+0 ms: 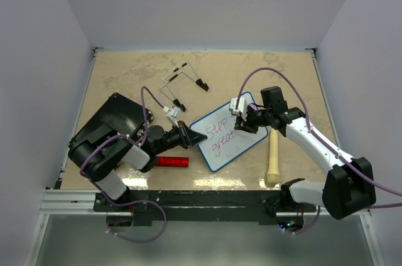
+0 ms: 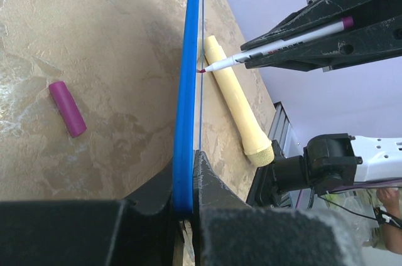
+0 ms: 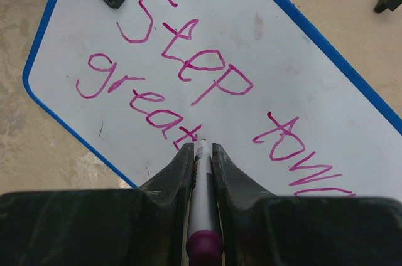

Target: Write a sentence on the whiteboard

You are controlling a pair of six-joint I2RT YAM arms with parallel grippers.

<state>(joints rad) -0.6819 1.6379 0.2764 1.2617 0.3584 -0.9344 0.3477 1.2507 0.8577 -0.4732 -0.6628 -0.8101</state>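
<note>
The whiteboard [image 1: 246, 142] is held tilted above the table's middle, white with a blue rim. The sentence [image 1: 219, 135] is in purple-pink; in the right wrist view [image 3: 188, 65] it reads "Step tow…" over "great". My left gripper [image 1: 192, 135] is shut on the board's left edge, and the left wrist view shows its jaws [image 2: 191, 175] pinching the blue rim [image 2: 188, 78]. My right gripper [image 1: 241, 125] is shut on a white marker with a purple end [image 3: 202, 216]. The marker's tip touches the board [image 3: 295, 53] just after the "t" of "great". The marker also shows in the left wrist view [image 2: 276, 45].
A pale wooden handle [image 1: 273, 156] lies right of the board. A red bar [image 1: 171, 161] lies at its front left. A purple cap [image 2: 68, 108] lies on the table. A black slab [image 1: 110, 118] sits at left and wire stands [image 1: 182, 81] behind the board.
</note>
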